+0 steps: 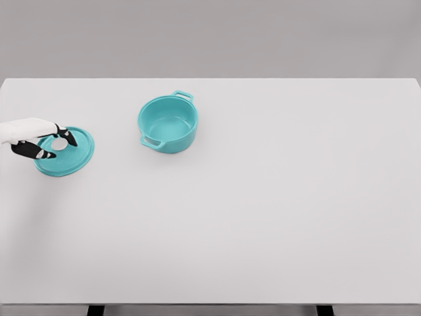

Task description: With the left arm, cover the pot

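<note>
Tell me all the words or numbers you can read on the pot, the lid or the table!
There are none. The teal pot, its lid and the white table are all plain, with no letters, numbers or signs. The left hand by the lid's knob has no writing either.

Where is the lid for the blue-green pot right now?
In the head view the teal lid lies flat on the white table near its left edge, left of the open teal pot, with the left hand at its knob.
</note>
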Motion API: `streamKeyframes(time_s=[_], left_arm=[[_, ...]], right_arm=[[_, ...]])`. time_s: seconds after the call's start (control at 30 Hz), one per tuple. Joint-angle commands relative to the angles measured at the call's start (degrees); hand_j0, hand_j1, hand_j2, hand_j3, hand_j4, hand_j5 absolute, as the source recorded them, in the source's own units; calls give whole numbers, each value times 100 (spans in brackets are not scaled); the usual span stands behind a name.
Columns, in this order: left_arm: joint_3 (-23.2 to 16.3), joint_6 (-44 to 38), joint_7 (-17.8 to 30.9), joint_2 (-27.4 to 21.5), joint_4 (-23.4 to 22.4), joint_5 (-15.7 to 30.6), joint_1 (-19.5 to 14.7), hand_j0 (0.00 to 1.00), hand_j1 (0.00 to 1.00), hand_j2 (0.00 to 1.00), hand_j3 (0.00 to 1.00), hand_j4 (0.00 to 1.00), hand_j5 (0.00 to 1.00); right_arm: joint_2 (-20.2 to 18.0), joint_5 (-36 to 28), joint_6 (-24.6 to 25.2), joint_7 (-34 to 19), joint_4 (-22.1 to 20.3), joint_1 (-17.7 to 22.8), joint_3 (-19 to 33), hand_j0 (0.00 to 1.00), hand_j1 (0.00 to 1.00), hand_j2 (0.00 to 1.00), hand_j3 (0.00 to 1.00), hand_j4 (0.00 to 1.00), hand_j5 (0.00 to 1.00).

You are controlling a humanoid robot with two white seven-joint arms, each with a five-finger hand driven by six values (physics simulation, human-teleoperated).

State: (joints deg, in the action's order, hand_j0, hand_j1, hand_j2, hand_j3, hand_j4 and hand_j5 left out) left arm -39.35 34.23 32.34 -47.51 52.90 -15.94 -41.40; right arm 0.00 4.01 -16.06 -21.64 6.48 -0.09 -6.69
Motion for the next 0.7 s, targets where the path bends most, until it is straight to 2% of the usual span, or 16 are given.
streamKeyframes(time_s=[0.0,0.13,0.3,0.67], left_arm=[[-29,77,36,5,-8,-129,0,57,57,57,57,57,57],[-20,77,36,-4,10,-85,0,48,48,48,48,48,48],[-11,77,36,-12,115,-67,0,48,48,48,48,48,48],[-29,77,36,-250,1214,205,-79,48,48,48,48,48,48]], right_arm=[[0,3,-3,2,2,0,1,100,100,100,100,100,100],[0,3,-3,1,2,0,1,100,100,100,100,100,100],[0,3,-3,-7,2,0,1,100,100,100,100,100,100],[0,3,-3,2,2,0,1,100,100,100,100,100,100]])
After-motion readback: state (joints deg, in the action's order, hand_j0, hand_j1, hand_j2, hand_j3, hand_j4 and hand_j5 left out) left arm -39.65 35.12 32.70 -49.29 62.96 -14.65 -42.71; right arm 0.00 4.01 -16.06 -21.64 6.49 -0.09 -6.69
